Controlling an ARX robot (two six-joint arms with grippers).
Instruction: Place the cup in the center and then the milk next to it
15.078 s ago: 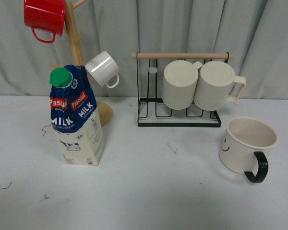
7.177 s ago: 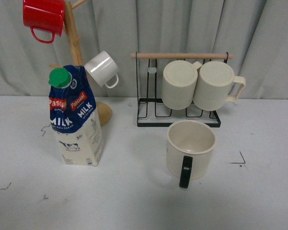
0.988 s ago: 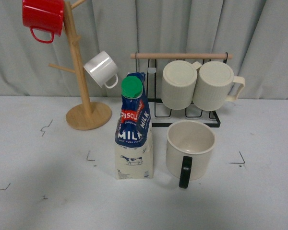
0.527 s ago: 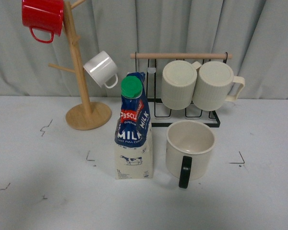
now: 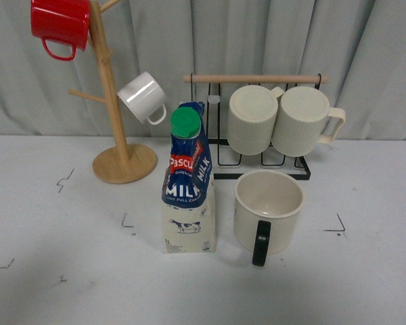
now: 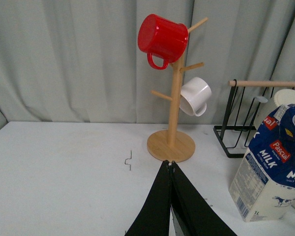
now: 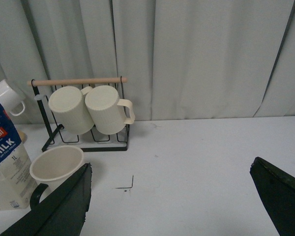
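Note:
The cup [image 5: 268, 210], a wide cream mug with a black handle turned toward me, stands upright at the table's middle; it also shows in the right wrist view [image 7: 56, 166]. The milk [image 5: 188, 186], a blue and cream carton with a green cap, stands upright right beside the cup on its left, a narrow gap between them; it shows in the left wrist view [image 6: 275, 162] and the right wrist view [image 7: 5, 157]. My left gripper [image 6: 171, 164] is shut and empty, pulled back from the carton. My right gripper [image 7: 169, 187] is wide open and empty, away from the cup. Neither arm shows in the front view.
A wooden mug tree [image 5: 115, 135] with a red mug [image 5: 59, 26] and a small white mug [image 5: 145, 97] stands at the back left. A black wire rack [image 5: 257, 149] holding two ribbed cream mugs [image 5: 284, 122] stands just behind the cup. A curtain hangs behind.
Over the earlier frames the cup went from the right to the middle, then the milk from the left to beside it. In the last second my left gripper has shut; nothing on the table has moved.

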